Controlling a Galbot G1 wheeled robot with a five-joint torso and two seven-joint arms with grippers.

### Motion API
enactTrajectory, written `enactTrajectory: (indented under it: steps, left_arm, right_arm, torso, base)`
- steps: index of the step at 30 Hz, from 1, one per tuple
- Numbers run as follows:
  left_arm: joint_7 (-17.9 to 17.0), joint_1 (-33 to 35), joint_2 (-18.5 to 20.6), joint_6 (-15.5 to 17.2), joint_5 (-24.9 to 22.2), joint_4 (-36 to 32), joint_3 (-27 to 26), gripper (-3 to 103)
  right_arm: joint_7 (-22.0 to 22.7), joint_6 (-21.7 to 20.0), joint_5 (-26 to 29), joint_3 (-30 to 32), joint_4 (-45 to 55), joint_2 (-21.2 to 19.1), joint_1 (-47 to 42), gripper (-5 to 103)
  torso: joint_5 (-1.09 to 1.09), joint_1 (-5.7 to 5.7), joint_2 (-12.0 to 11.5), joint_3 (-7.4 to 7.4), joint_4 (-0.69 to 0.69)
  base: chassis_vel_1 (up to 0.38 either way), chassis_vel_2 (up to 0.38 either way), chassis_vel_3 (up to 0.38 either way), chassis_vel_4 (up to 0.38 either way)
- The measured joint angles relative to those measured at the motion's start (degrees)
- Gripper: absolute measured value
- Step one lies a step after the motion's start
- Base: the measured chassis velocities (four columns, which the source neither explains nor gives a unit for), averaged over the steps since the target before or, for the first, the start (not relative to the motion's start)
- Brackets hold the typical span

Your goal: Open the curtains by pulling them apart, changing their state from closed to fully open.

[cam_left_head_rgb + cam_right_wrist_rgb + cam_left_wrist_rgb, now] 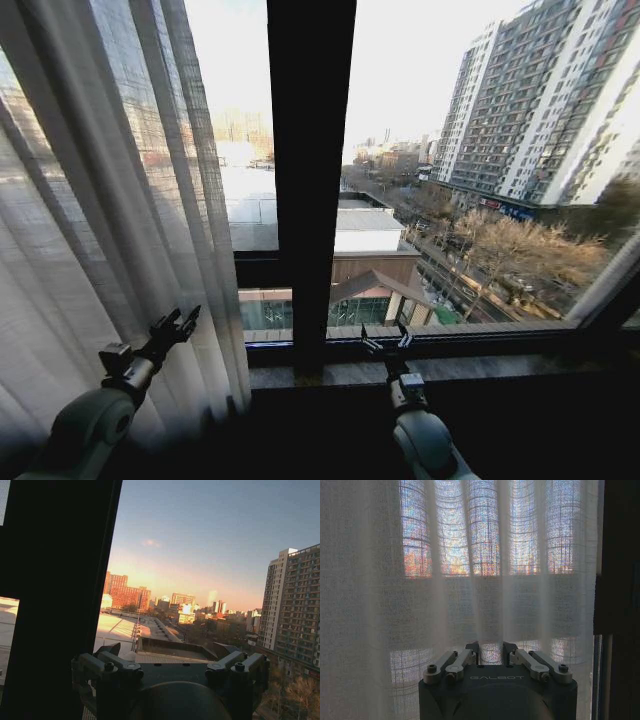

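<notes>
The left curtain point(110, 230), sheer white with vertical pleats, hangs gathered over the left third of the window. My left gripper point(180, 322) is held up against its lower part, a little in from the curtain's free edge. In the left wrist view the curtain point(470, 580) hangs straight across, and the left gripper point(491, 647) is open by a narrow gap with one pleat running down into that gap. My right gripper point(386, 340) is wide open in front of the bare glass by the sill, holding nothing, as the right wrist view also shows of the right gripper point(169, 652).
A thick black window post point(310, 180) stands in the middle, with a dark sill point(450, 345) running below the glass. A pale strip point(608, 280) slants along the far right edge of the window. City buildings lie beyond the glass.
</notes>
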Motion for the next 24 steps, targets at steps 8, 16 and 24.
enactTrajectory:
  steps: [8, 16, 24]
  left_arm:
    - [0.24, -0.31, 0.16, -0.09, 0.05, 0.19, 0.01, 2]
    - [0.56, 0.5, -0.5, -0.22, 0.19, -0.72, -0.48, 0]
    - [1.34, 1.36, -1.13, -0.59, 0.55, -1.29, -1.05, 0]
  right_arm:
    - [0.85, -0.38, 1.54, 0.2, 0.38, 0.21, 0.64, 100]
    - [-0.05, -2.06, -1.99, -0.09, 0.72, 0.31, 0.61, 100]
    - [-0.29, -2.1, -3.02, -0.57, 0.16, 0.58, 0.72, 100]
  torso:
    - [0.0, 0.0, 0.0, 0.0, 0.0]
    - [0.0, 0.0, 0.0, 0.0, 0.0]
    - [0.0, -0.01, 0.0, 0.0, 0.0]
  base:
    - [0.0, 0.0, 0.0, 0.0]
    - [0.0, 0.0, 0.0, 0.0]
    - [0.025, 0.026, -0.023, -0.028]
